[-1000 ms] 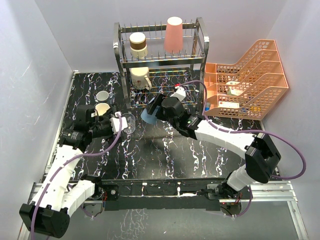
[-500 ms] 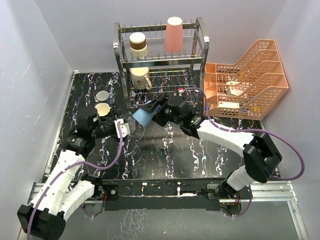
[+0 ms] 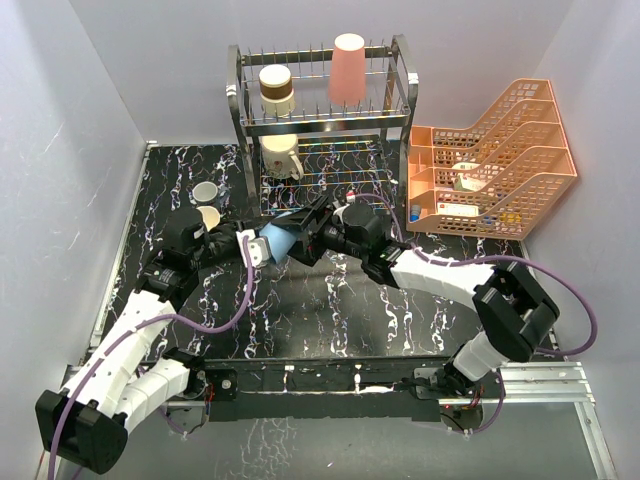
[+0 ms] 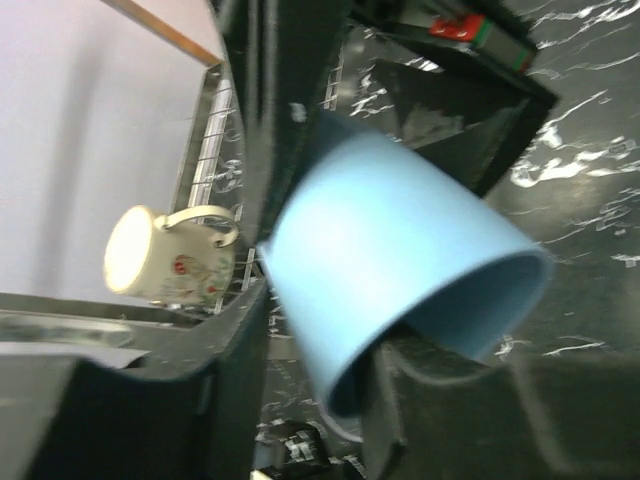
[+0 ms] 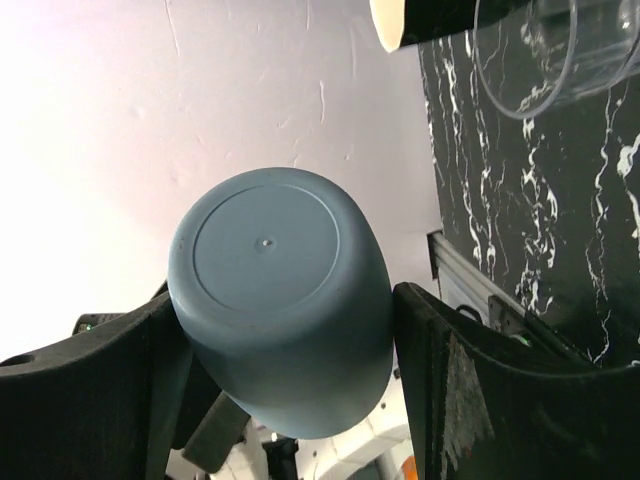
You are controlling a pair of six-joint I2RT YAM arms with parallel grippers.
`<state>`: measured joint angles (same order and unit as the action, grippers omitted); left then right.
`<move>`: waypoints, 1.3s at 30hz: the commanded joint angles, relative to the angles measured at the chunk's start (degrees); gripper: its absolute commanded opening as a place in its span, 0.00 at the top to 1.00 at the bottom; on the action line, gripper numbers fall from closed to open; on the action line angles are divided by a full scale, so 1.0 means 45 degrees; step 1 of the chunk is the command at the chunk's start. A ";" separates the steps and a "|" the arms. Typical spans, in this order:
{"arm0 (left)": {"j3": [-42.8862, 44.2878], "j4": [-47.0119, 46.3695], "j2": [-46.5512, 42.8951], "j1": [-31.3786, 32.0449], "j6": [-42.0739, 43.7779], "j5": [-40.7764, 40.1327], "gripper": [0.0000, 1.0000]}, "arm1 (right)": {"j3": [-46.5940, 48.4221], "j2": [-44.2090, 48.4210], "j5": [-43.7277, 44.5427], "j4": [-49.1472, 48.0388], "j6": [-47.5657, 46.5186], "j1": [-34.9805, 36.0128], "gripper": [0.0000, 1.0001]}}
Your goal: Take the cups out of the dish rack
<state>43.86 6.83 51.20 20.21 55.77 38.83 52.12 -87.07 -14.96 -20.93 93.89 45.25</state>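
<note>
The right gripper pinches the blue cup across its body, one finger on each side. The cup lies horizontal above the table, with its base facing the right wrist camera and its open mouth facing the left gripper. The left gripper sits at the cup's mouth, just beside or touching the rim (its own fingers appear only as dark blurs in the left wrist view, so whether they are spread or pressed together cannot be told). A clear glass shows close to the table at the upper edge of the right wrist view. A cream cup and a small white cup stand on the table beside the left arm, in front of the rack's left end. The dish rack carries a cream mug on its lower tier, and a brown-and-cream cup and a salmon-pink tumbler on its upper tier. To the right of the rack stand orange mesh trays.
</note>
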 commanded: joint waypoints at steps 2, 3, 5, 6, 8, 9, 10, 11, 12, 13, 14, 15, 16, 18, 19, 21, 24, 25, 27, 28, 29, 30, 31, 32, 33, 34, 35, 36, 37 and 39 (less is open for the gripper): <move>-0.0073 -0.0587 -0.0193 0.0102 -0.0469 0.0045 0.87 | -0.0146 -0.0453 -0.1317 -0.3112 0.1196 0.0041 0.67; -0.0070 -0.0498 -0.0207 0.0100 -0.0512 0.0031 0.93 | -0.0116 -0.0429 -0.1308 -0.2985 0.1059 0.0041 0.57; 0.0046 -0.0014 -0.0139 0.0101 -0.0395 0.0136 1.00 | -0.0096 -0.0285 -0.1094 -0.2453 0.0768 0.0007 0.39; 0.0192 0.0416 -0.0036 0.0100 -0.0217 0.0221 1.00 | -0.0161 -0.0181 -0.0897 -0.2241 0.0600 -0.0039 0.31; 0.0540 0.1158 0.0251 0.0124 -0.0068 0.0209 1.00 | -0.0326 0.0018 -0.0785 -0.1890 0.0329 -0.0193 0.20; 0.0698 0.1285 0.0393 0.0129 -0.0176 0.0047 1.00 | -0.0421 0.0150 -0.0763 -0.1650 0.0119 -0.0293 0.16; 0.0820 0.1367 0.0579 0.0120 -0.0302 -0.0135 1.00 | -0.0519 0.0313 -0.0692 -0.1276 -0.0116 -0.0418 0.11; 0.0969 0.1472 0.0757 0.0124 -0.0366 -0.0313 1.00 | -0.0626 0.0509 -0.0561 -0.0758 -0.0409 -0.0571 0.07; 0.1137 0.1615 0.0959 0.0129 -0.0416 -0.0487 1.00 | -0.0793 0.0738 -0.0401 -0.0217 -0.0756 -0.0724 0.03; 0.1319 0.1868 0.1212 0.0120 -0.0451 -0.0631 1.00 | -0.0992 0.0992 -0.0261 0.0278 -0.1116 -0.0912 0.02; 0.1562 0.2074 0.1443 0.0131 -0.0485 -0.0773 1.00 | -0.1218 0.1268 -0.0109 0.0842 -0.1532 -0.1113 0.02; 0.1802 0.2317 0.1759 0.0179 -0.0538 -0.0945 1.00 | -0.1419 0.1558 0.0022 0.1629 -0.1982 -0.1339 0.02; 0.2059 0.2719 0.2042 0.0293 -0.0474 -0.1103 1.00 | -0.1622 0.1832 0.0195 0.2259 -0.2495 -0.1562 0.02; 0.2660 0.3729 0.2694 0.0813 -0.0097 -0.1787 1.00 | -0.2031 0.2675 0.0662 0.3676 -0.3420 -0.2072 0.02; 0.2984 0.4167 0.3133 0.1143 -0.0089 -0.2202 1.00 | -0.2224 0.3033 0.0907 0.4302 -0.3774 -0.2301 0.02; 0.3744 0.5412 0.4205 0.1748 0.0209 -0.2997 1.00 | -0.2678 0.3841 0.1136 0.5016 -0.4283 -0.2826 0.02; 0.4614 0.5941 0.5635 0.2453 0.0021 -0.4094 1.00 | -0.2905 0.4904 0.1633 0.6216 -0.4946 -0.3467 0.02; 0.4820 0.5945 0.5930 0.2554 -0.0006 -0.4329 1.00 | -0.2868 0.5182 0.1778 0.6641 -0.5180 -0.3664 0.02; 0.5316 0.6128 0.6880 0.2728 0.0111 -0.4720 1.00 | -0.2696 0.5596 0.1979 0.7439 -0.5674 -0.4080 0.02; 0.5548 0.6264 0.7294 0.2745 0.0193 -0.4869 1.00 | -0.2578 0.5735 0.2082 0.7834 -0.5896 -0.4258 0.02; 0.5838 0.6515 0.7773 0.2767 0.0330 -0.5012 1.00 | -0.2468 0.5891 0.2176 0.8161 -0.6092 -0.4405 0.02; 0.6287 0.6769 0.8194 0.2794 0.0396 -0.5174 1.00 | -0.2376 0.6040 0.2322 0.8432 -0.6307 -0.4497 0.02; 0.6602 0.7033 0.8666 0.2831 0.0380 -0.5299 1.00 | -0.2279 0.6181 0.2489 0.8651 -0.6503 -0.4581 0.02; 0.6949 0.7246 0.9065 0.2855 0.0366 -0.5410 1.00 | -0.2167 0.6328 0.2722 0.8898 -0.6779 -0.4616 0.02; 0.7217 0.7407 0.9415 0.2883 0.0362 -0.5548 1.00 | -0.2050 0.6427 0.2910 0.9127 -0.6981 -0.4667 0.02; 0.7453 0.7459 0.9693 0.2901 0.0361 -0.5683 1.00 | -0.1909 0.6505 0.3043 0.9309 -0.7241 -0.4752 0.02; 0.7646 0.7492 0.9943 0.2952 0.0378 -0.5836 1.00 | -0.1728 0.6551 0.3141 0.9486 -0.7457 -0.4835 0.02; 0.7821 0.7580 1.0174 0.2985 0.0429 -0.5972 1.00 | -0.1517 0.6560 0.3189 0.9674 -0.7711 -0.4944 0.02; 0.8036 0.7759 1.0406 0.3047 0.0523 -0.6082 1.00 | -0.1259 0.6524 0.3247 0.9915 -0.7923 -0.5018 0.02; 0.8469 0.8319 1.0957 0.3116 0.0677 -0.6286 1.00 | -0.0791 0.6429 0.3477 1.0309 -0.8221 -0.5057 0.02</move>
<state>77.32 38.17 98.67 33.12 57.21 13.17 42.41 -59.13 -2.98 22.22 62.41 23.29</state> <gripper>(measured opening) 0.109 0.981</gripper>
